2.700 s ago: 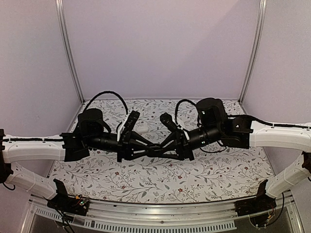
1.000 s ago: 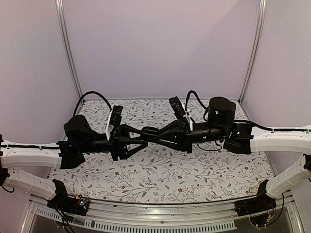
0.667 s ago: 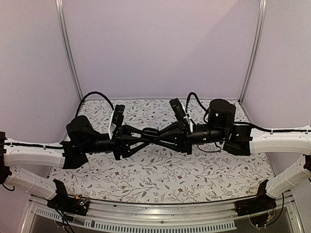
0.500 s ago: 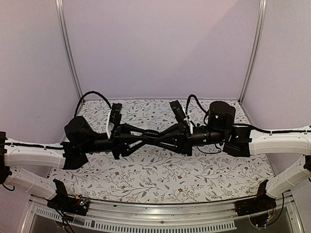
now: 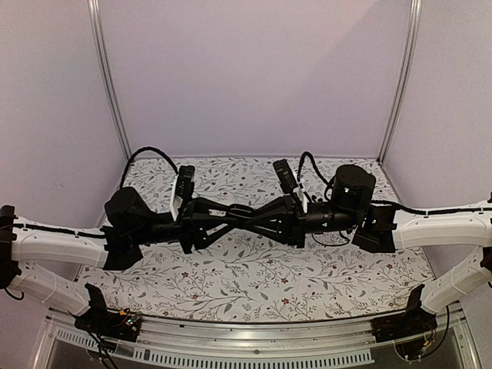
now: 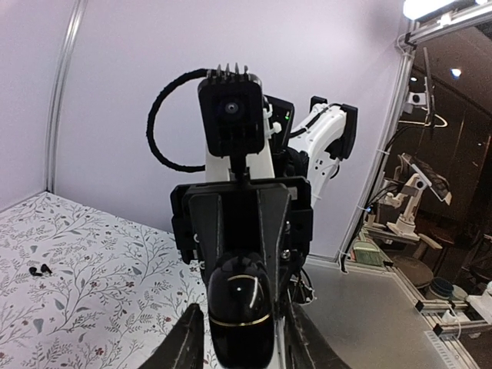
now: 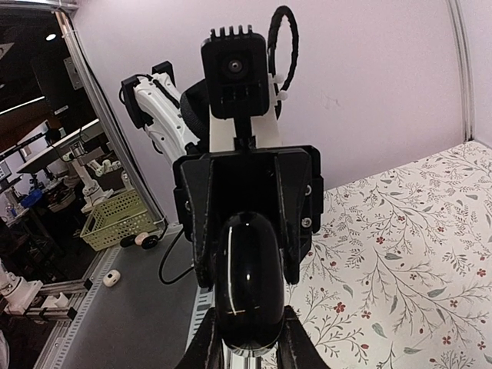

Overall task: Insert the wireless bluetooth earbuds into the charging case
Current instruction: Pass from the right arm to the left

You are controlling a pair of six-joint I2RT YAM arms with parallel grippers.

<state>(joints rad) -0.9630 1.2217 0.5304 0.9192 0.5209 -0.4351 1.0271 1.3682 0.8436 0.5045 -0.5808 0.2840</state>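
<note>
Both arms reach in from the sides and meet nose to nose in the air over the middle of the flowered tablecloth (image 6: 92,296). Between them is a glossy black rounded case (image 6: 240,304). The left gripper (image 6: 242,330) is closing on it, one finger to each side. The case has a thin bright seam running around it. The right gripper (image 7: 247,338) is clamped on the same case from the opposite end, so each wrist camera looks past the case straight at the other gripper. The case looks closed. The two earbuds (image 6: 38,270) are not in either grip. They lie as tiny dark specks just beside each other on the cloth, at the far left of the left wrist view. That puts them below the raised grippers and well apart from both of them and from the case. From overhead they cannot be made out.
</note>
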